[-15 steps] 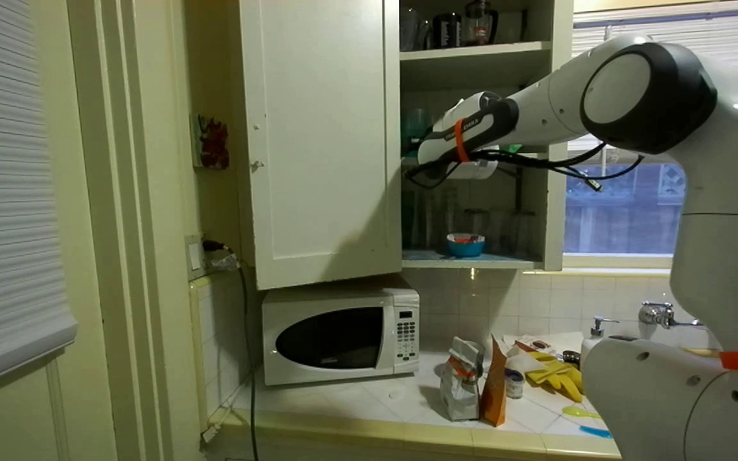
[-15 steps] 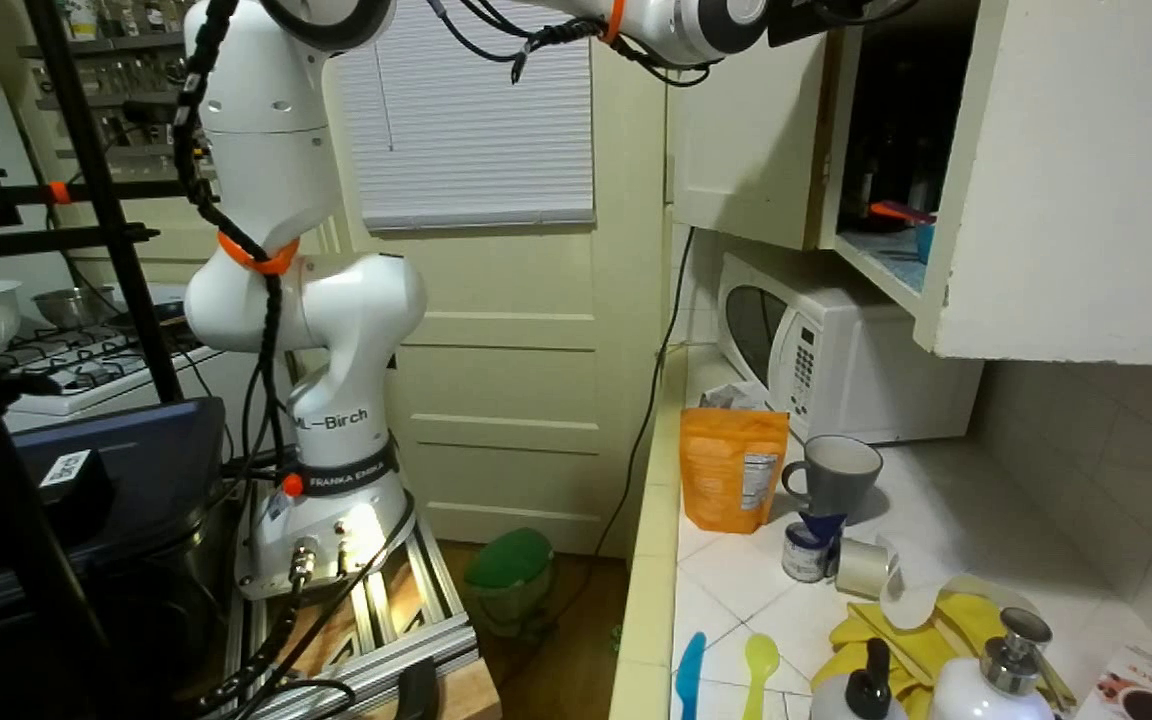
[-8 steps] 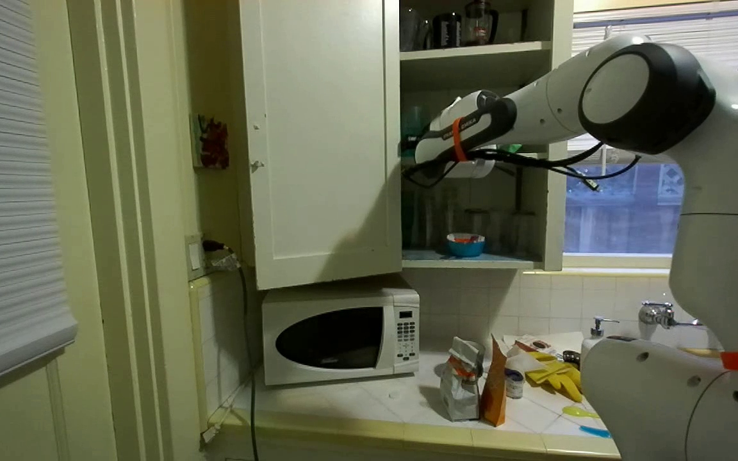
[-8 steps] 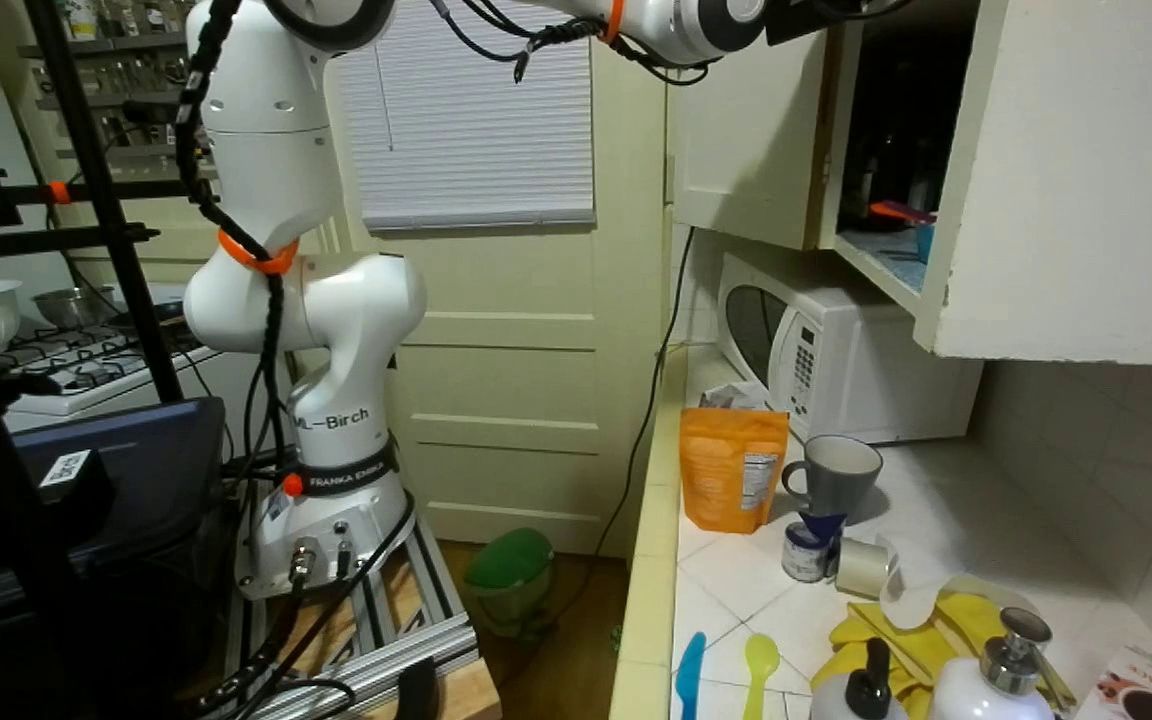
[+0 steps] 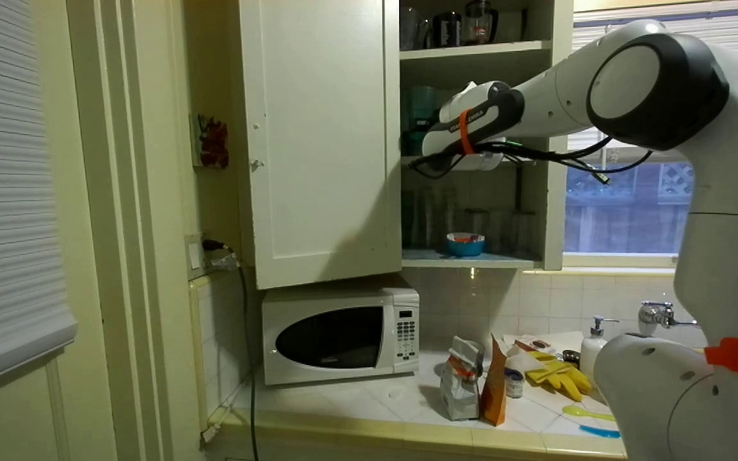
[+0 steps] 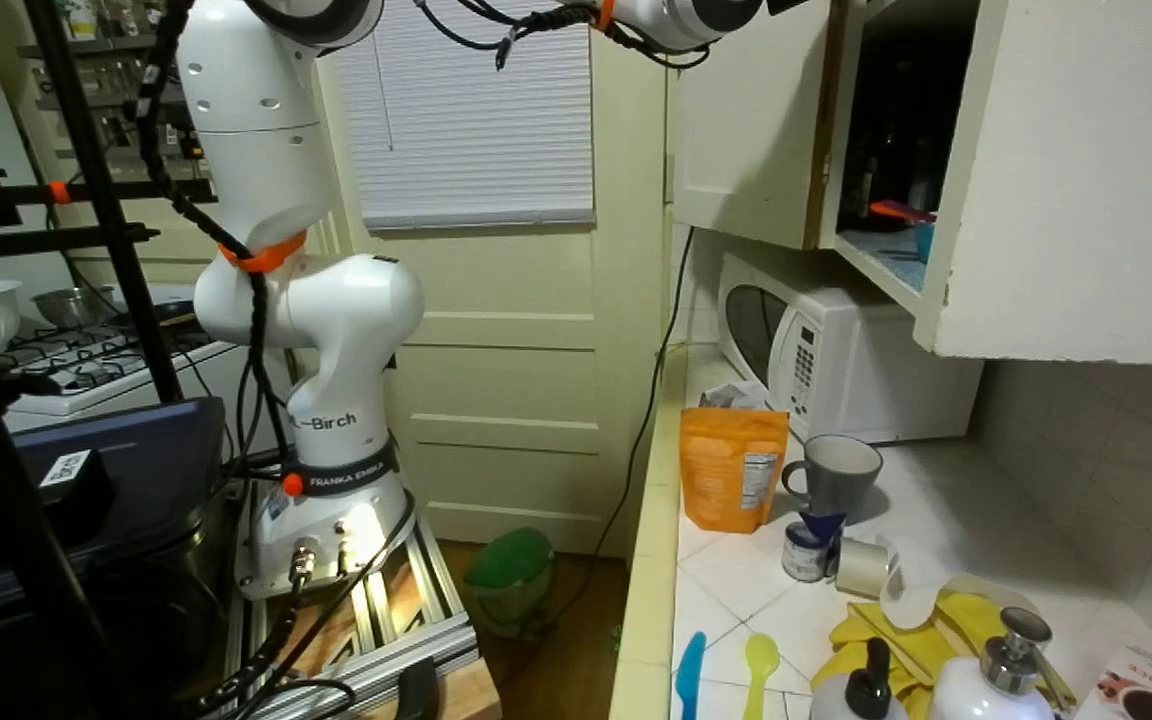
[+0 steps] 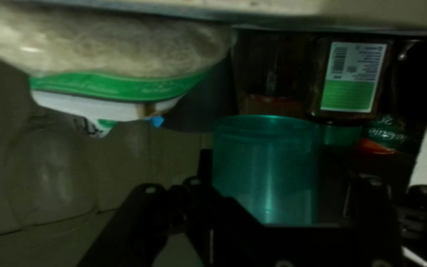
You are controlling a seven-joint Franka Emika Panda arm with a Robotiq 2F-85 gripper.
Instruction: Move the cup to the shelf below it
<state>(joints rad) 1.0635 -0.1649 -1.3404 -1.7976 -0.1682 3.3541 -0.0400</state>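
Note:
The cup (image 7: 265, 163) is teal and see-through. In the wrist view, which looks upside down, it fills the space between the dark fingers of my gripper (image 7: 271, 172). One finger (image 7: 205, 163) lies along the cup's side; the opposite fingertip is lost in shadow. The jaws look shut on the cup. It hangs apart from the pale shelf board (image 7: 198, 9) that crosses the top of that view. In an exterior view the cup shows just left of the wrist, with dark fingers against it. The shelf below (image 5: 503, 261) bears a blue bowl (image 5: 465, 245) and several clear glasses behind it.
Close by the cup are a bag with a green band (image 7: 124, 87) and a labelled jar (image 7: 354, 74). The cabinet door (image 5: 324, 141) stands ajar to one side, the frame post (image 5: 555, 218) to the other. Mugs and a glass jar fill the upper shelf (image 5: 478, 50).
The arm has risen a little and drawn back from the cabinet in both exterior views, after a slight forward drift. More of the teal cup now shows.

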